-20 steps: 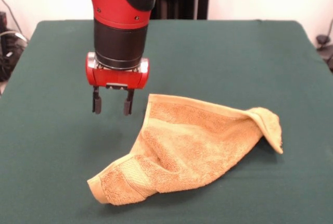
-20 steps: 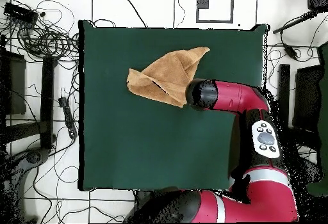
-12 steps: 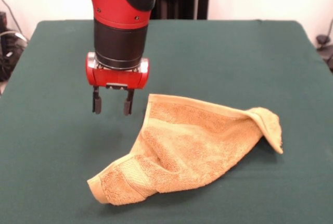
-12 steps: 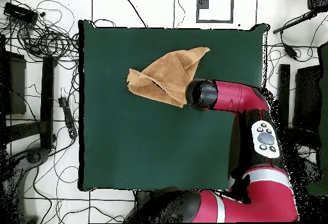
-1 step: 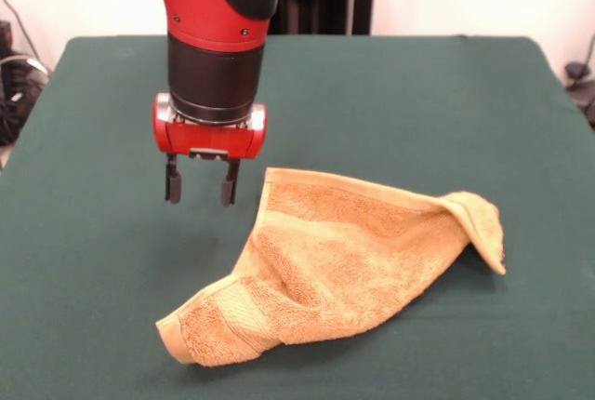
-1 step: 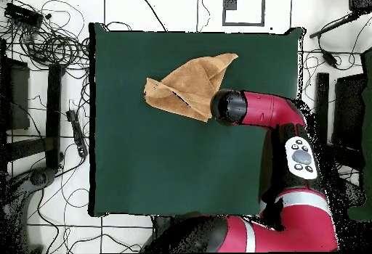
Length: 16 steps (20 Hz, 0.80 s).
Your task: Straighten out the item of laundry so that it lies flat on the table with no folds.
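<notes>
Hovering above the table, your gripper hangs empty, fingers spread, just beside the crumpled towel, which sits folded on itself. You're lining up a grab; next, I'd pinch that nearest corner and pull outward.

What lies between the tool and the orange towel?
Nothing: in the front view, only bare green table separates the open tool from the towel.

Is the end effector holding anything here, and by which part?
Nothing. The end effector hangs open and empty above the table, beside the folded towel.
</notes>
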Each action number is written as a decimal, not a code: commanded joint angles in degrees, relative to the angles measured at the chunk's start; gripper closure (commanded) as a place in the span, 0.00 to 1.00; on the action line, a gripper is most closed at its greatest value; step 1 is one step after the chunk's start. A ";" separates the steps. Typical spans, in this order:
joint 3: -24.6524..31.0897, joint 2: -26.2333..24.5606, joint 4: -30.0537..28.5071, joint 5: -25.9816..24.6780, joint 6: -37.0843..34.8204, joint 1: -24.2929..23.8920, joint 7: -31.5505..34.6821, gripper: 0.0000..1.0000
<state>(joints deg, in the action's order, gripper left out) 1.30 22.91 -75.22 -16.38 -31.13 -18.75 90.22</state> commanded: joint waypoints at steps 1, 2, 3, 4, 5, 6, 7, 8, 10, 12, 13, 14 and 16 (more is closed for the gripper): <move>6.54 -1.96 -2.11 0.47 -1.97 1.65 1.68 0.00; 6.53 -2.01 -2.06 0.47 -1.95 1.66 1.69 0.00; 6.55 -2.01 -2.06 0.51 -2.00 1.65 1.70 0.00; 6.56 -2.02 -2.02 0.46 -2.04 1.65 1.61 0.00; 6.65 -2.08 -2.02 0.36 -1.95 1.62 1.40 0.00; 6.78 -2.20 -2.01 0.26 -1.79 1.55 1.20 0.00; 6.92 -2.31 -2.00 0.17 -1.62 1.48 1.00 0.00; 6.89 -2.49 -1.99 0.10 -1.33 1.50 1.10 0.00; 6.79 -3.07 -1.18 -0.49 -1.53 1.76 0.36 0.00; 6.40 -3.46 -0.53 -1.19 -1.96 2.37 -0.24 0.00; 6.06 -3.61 -0.29 -1.50 -2.20 2.79 -0.27 0.00; 5.60 -3.81 0.16 -1.79 -2.55 3.44 -0.13 0.00; 4.14 -4.33 1.23 -2.77 -3.00 5.38 0.54 0.00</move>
<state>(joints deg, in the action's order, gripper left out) 1.23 22.70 -74.64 -16.42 -31.14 -17.86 90.22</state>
